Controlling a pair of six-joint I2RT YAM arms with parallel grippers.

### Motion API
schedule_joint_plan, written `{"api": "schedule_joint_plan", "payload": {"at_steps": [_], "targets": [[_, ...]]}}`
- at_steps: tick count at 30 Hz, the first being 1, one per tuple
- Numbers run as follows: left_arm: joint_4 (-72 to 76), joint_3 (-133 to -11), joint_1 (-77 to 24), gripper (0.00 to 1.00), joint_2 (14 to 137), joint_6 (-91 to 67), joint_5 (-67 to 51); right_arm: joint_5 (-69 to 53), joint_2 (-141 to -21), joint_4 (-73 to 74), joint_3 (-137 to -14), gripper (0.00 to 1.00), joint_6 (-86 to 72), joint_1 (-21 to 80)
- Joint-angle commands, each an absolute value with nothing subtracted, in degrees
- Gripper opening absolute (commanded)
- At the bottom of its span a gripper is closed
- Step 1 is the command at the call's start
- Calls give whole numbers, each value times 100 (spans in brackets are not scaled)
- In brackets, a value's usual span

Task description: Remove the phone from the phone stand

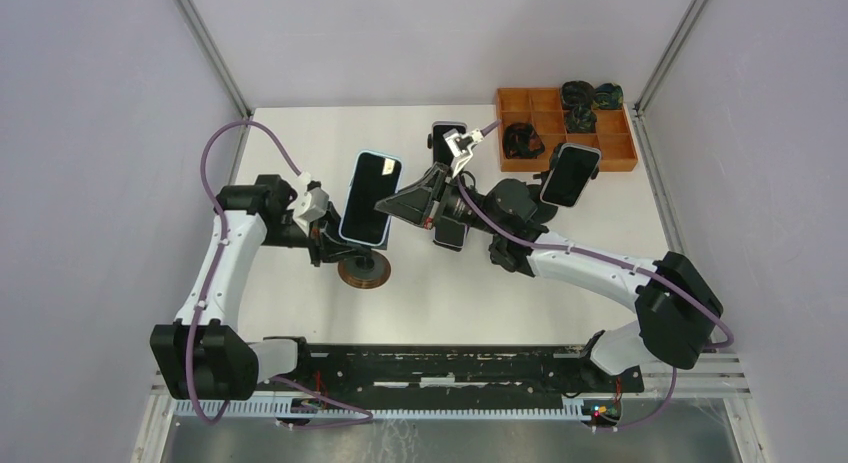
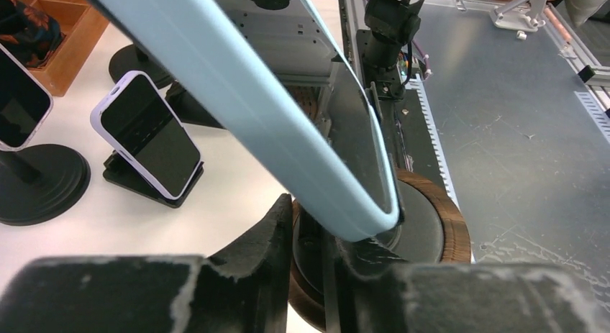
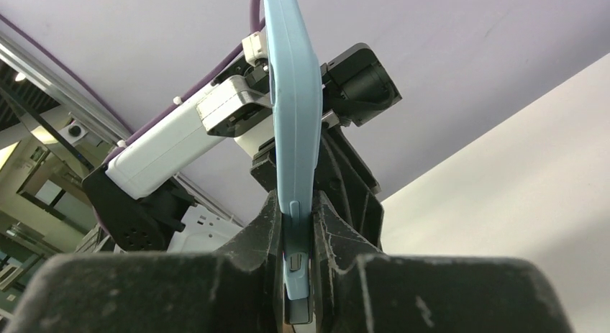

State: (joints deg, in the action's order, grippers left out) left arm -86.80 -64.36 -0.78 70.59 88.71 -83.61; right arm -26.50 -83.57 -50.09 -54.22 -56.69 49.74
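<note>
Blue phone (image 1: 370, 198) sits on its stand (image 1: 363, 272), left of centre on the table (image 1: 450, 293). Right gripper (image 3: 298, 221) is clamped on the phone's side edge. Left gripper (image 2: 314, 239) is narrow, fingers either side of the stand's stem below the phone; firm contact cannot be told.

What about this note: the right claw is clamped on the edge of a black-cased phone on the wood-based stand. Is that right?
Only the colour is wrong. The right wrist view shows the right claw clamped on the edge of a light blue phone, not a black-cased one. It is on the wood-based stand, as noted.
</note>
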Motion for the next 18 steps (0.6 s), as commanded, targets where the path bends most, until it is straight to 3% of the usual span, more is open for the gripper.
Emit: {"api": "schedule_joint_plan", "payload": {"at_steps": [1, 3, 10, 14, 18], "targets": [[-8400, -6425, -205, 19, 6998, 9198, -8462, -2617, -8407, -5429, -5468, 0, -5718, 5421], [-8402, -6425, -211, 3, 6972, 9200, -8466, -2535, -8442, -5354, -5429, 0, -5637, 5432], [-8397, -6396, -211, 3, 6765, 9001, -8472, -2350, -8537, -5229, -5243, 0, -5491, 5449], [-8402, -6350, -211, 48, 6709, 8899, -8521, -2280, -8534, -5387, -5111, 0, -5549, 5450], [-8402, -6186, -211, 55, 6679, 8899, -8792, -2353, -8592, -5642, -5128, 0, -5670, 5471]]}}
